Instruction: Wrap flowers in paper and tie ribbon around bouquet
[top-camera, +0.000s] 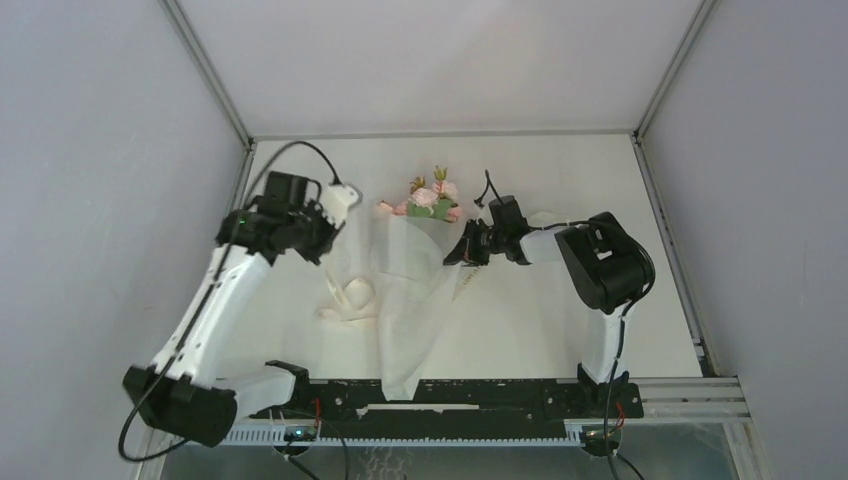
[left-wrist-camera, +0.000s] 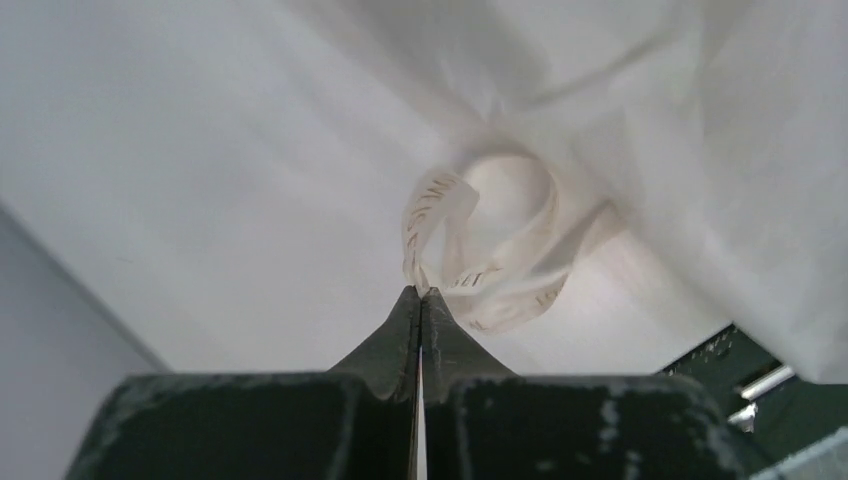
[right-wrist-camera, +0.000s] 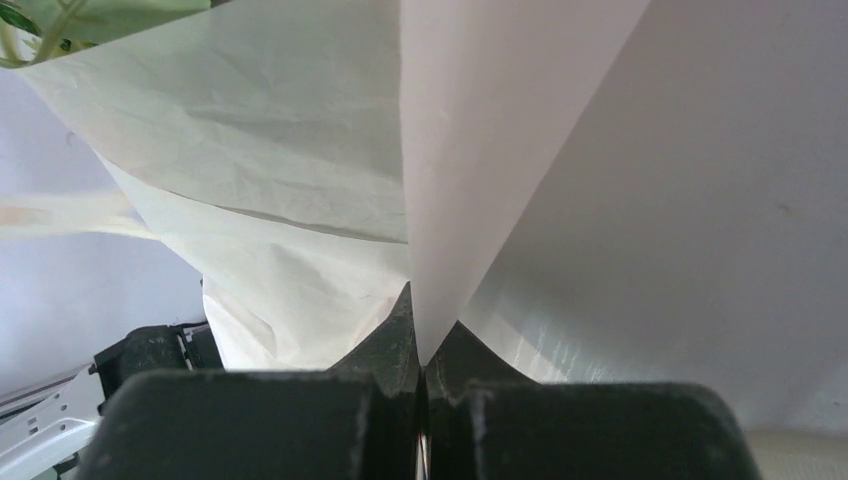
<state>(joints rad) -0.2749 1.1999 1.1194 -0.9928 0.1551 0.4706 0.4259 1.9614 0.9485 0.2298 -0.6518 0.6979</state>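
Observation:
Pale pink flowers (top-camera: 430, 195) with green leaves stick out of the top of a loose cone of off-white paper (top-camera: 410, 290) lying mid-table. In the left wrist view, my left gripper (left-wrist-camera: 421, 291) is shut on one end of the cream lettered ribbon (left-wrist-camera: 500, 250), which curls in a loop just beyond the fingertips. From above, the ribbon (top-camera: 352, 297) lies left of the paper, below the left gripper (top-camera: 335, 238). My right gripper (top-camera: 466, 250) is at the paper's right side. Its jaws (right-wrist-camera: 425, 345) are shut on a raised fold of paper (right-wrist-camera: 300, 150). A green leaf (right-wrist-camera: 60, 15) shows at the top left.
The white table (top-camera: 560, 180) is walled on the left, back and right. A black rail (top-camera: 450, 395) with the arm bases runs along the near edge. The paper's narrow end reaches that rail.

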